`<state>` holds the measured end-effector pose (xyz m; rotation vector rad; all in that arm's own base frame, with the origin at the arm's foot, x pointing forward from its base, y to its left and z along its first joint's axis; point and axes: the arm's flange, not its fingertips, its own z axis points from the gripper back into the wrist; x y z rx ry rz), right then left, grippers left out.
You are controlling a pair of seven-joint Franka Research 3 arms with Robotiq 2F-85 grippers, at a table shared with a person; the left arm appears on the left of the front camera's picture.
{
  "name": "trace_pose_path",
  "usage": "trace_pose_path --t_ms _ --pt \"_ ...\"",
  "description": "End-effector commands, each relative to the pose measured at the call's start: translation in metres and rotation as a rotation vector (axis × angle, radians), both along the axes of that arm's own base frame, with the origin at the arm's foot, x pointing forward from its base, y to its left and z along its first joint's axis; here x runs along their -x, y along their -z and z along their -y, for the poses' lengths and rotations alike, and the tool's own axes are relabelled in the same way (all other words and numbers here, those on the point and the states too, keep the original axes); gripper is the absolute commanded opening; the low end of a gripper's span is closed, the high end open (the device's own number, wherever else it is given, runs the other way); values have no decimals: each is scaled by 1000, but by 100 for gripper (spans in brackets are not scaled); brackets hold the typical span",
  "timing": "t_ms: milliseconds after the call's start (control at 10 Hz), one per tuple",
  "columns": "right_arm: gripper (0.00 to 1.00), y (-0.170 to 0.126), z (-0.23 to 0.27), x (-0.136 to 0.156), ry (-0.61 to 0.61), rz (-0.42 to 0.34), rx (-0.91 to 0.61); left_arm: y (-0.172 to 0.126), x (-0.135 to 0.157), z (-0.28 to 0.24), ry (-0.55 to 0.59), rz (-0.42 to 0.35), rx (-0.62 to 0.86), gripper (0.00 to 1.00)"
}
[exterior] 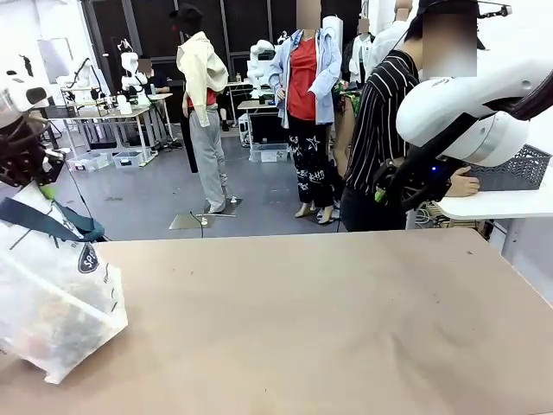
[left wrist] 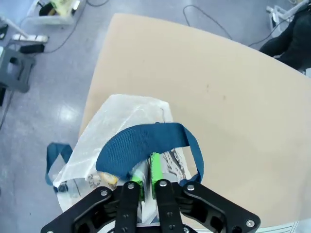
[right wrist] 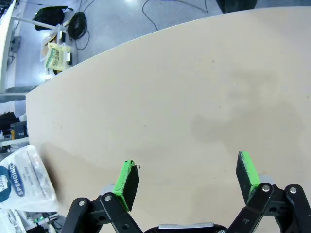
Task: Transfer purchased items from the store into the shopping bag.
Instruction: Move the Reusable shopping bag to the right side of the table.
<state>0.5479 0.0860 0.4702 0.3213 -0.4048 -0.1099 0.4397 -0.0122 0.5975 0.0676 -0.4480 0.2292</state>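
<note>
Left gripper (left wrist: 146, 175) pinches shopping bag (left wrist: 127, 127) (wrist view).

The brown table (exterior: 346, 320) lay bare across its middle and right, open to any reach. The shopping bag (exterior: 52, 311) blocked the near left corner, its navy handle (left wrist: 146, 143) arching just above the left gripper (left wrist: 146, 177).

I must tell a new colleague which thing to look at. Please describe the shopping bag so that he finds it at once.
Start from the wide tan table and go to its corner on the robot's left. There lies the bag, cloudy white crinkled plastic. Its navy strap and dark round printed logo set it apart from the bare tabletop.
</note>
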Motion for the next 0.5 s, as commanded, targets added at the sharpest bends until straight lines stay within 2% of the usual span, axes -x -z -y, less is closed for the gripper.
trace_pose_path --t_ms 0,100,200,300,400 --pt "100 1 1 0 1 -1 2 -13 6 14 14 96 -41 64" --pt "100 1 1 0 1 -1 2 -17 8 15 17 126 -37 84" --pt "100 1 1 0 1 -1 2 -27 12 20 30 188 -30 100" --pt "100 1 1 0 1 -1 2 -35 15 34 121 269 6 100" --pt "100 1 1 0 1 -1 2 -38 11 56 233 315 30 100"
